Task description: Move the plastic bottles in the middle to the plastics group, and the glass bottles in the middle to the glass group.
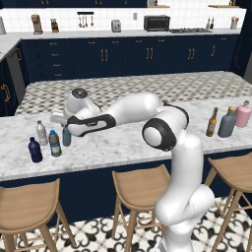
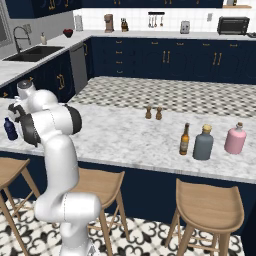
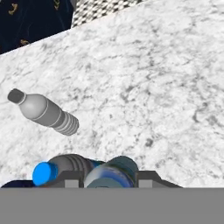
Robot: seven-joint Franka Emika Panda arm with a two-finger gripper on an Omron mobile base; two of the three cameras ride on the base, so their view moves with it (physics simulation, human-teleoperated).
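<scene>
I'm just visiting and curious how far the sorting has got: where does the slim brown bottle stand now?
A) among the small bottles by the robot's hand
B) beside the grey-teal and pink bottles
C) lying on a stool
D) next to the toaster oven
B: the amber bottle stands upright just left of the grey-teal bottle and the pink bottle on the marble counter.

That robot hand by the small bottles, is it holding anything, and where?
It looks so: the end effector sits around the slim teal-blue bottle, near its top, held just above the counter.
</scene>
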